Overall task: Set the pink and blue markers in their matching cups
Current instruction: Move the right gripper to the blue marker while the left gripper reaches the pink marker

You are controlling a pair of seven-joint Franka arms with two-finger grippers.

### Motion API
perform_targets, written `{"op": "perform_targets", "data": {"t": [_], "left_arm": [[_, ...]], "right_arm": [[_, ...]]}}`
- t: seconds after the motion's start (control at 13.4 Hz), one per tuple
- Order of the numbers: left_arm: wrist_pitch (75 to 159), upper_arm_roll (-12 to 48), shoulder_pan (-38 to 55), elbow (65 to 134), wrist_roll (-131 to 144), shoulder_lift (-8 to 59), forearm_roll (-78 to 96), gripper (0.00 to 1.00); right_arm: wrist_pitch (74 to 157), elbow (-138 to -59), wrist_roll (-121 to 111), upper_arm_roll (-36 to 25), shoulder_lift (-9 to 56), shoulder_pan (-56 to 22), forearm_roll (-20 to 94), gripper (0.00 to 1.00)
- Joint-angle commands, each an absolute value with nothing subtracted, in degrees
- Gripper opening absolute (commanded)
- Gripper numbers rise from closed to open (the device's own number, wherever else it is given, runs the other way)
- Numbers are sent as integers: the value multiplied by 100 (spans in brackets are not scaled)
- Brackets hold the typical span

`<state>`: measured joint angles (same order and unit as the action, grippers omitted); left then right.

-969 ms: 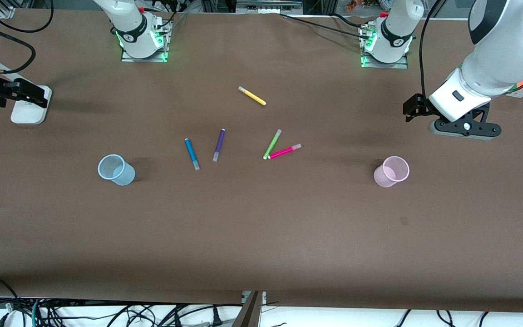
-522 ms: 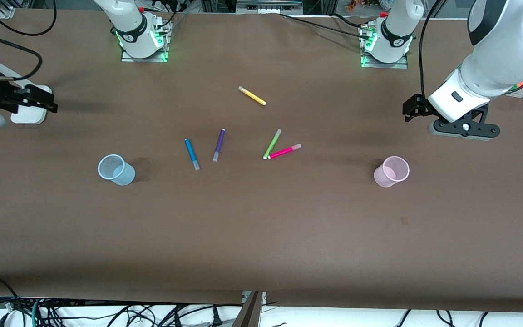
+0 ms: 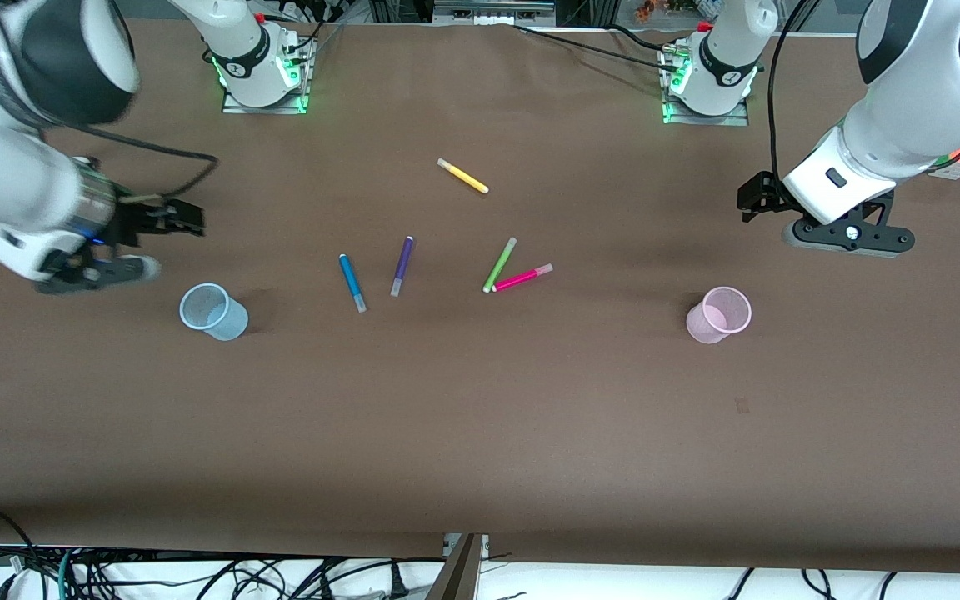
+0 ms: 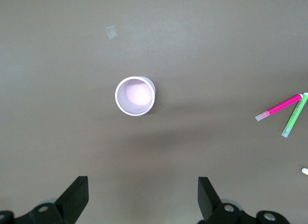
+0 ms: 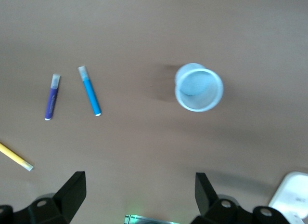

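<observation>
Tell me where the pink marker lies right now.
In the front view the pink marker lies flat mid-table, one end touching or nearly touching the lime-green marker, between the purple marker and the pink cup.

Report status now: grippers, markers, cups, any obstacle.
Left gripper and right gripper open, empty. Pink marker, blue marker flat on table; pink cup, blue cup empty. Green marker touches pink.

— How is the light?
— Even and overhead; the matte brown tabletop shows no glare, only soft shadows beside the translucent cups.
— Any blur?
— The white right arm smears; its wrist view looks soft.
</observation>
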<state>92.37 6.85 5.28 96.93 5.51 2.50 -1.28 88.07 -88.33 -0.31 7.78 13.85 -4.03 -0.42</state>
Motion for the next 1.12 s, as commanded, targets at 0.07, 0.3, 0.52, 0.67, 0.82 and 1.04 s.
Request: {"op": "perform_targets", "data": {"t": [0.07,0.3,0.52,0.67,0.82,1.04], "left_arm": [[9123,694,536,9598,439,264,-141,100],[9123,694,527,9589,439,272,-141,100],[9158,851,589,9598,570,360,-132,100],[9464,1421,580,9589,1365,684,-149,100],[9903,1931,589,9589,2797,1210,-184,100],[10624,2250,667,9598,3689,1870,-211,100]], "right_arm": [[9113,-8684,26,756,1941,-931,0,100],[9946,-8841,35,756,2337,-1194,-17,100],[10764,-9201,201,747,2610,-1424,-53,100],[11440,-9639,228,747,2637,-1537,-53,100],[12196,-10149,299,747,2637,-1634,-53,100],[13145,-10799,290,747,2698,-1722,-62,100]]}}
